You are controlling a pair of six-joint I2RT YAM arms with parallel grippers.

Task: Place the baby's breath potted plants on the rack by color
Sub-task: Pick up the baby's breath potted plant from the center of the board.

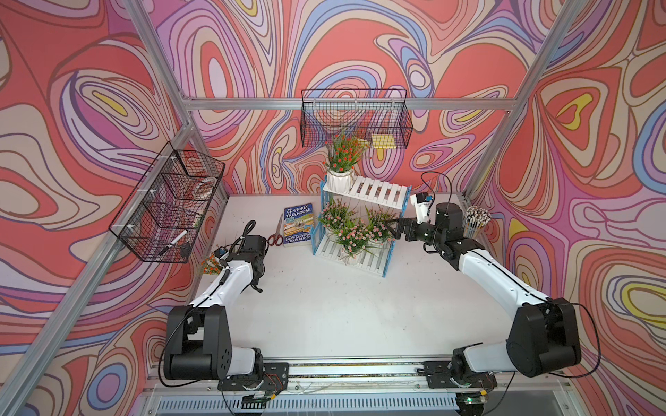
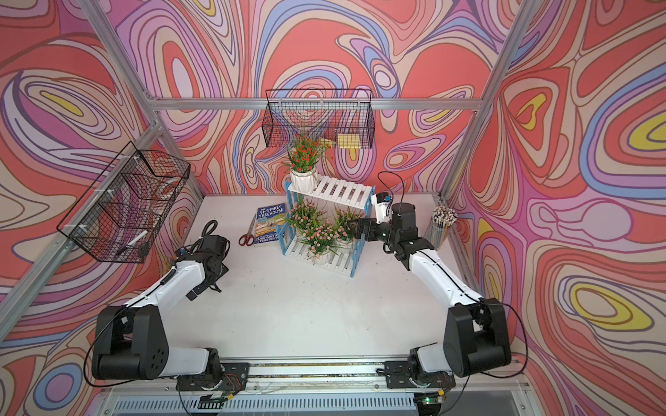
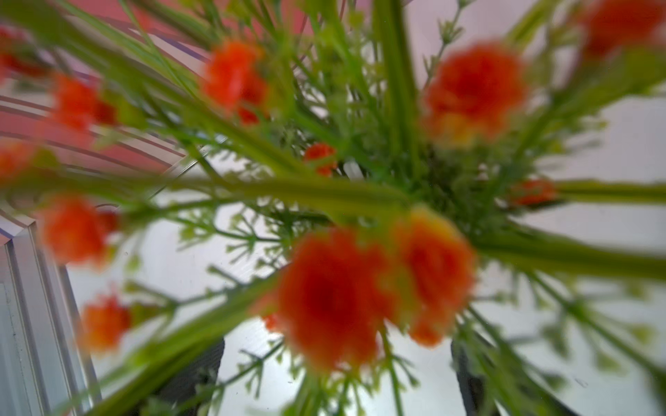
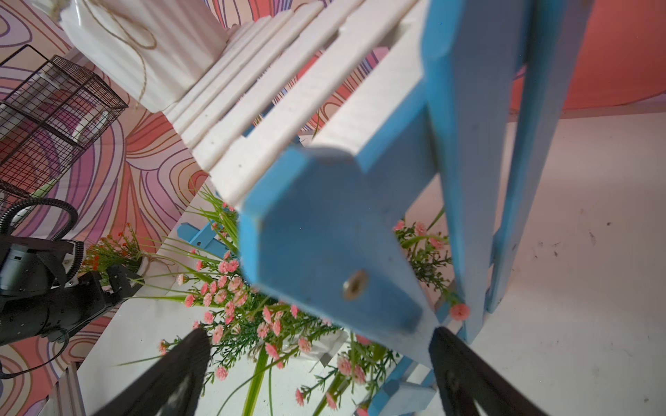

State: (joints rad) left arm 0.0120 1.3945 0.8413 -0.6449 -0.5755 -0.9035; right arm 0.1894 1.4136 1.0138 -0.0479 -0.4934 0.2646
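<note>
Right claw [image 1: 396,228] gapes wide and empty just beside the blue side frame [image 4: 468,144] of the rack [image 1: 374,194], which stands near the desk's [image 1: 342,317] far edge. Three pink-flowered plants [image 1: 355,236] crowd its lower tier. One orange-flowered plant [image 1: 342,155] sits at the left end of the upper tier. Left claw [image 3: 331,381], likewise released, hangs over the second orange plant [image 1: 211,264] at the desk's left edge.

The workspace is containing three pink-flowered plants [image 1: 333,215] [image 1: 355,236] [image 1: 378,225]; two orange-flowered plants [image 1: 342,153] [image 1: 211,264]; one two-tier rack [image 1: 371,192]; two black wire baskets [image 1: 355,119] [image 1: 169,205]; one book [image 1: 298,225]; one pair of scissors [image 1: 276,234]; one cup of pencils [image 1: 475,223]; and two robot arms [image 1: 230,277] [image 1: 493,273].
</note>
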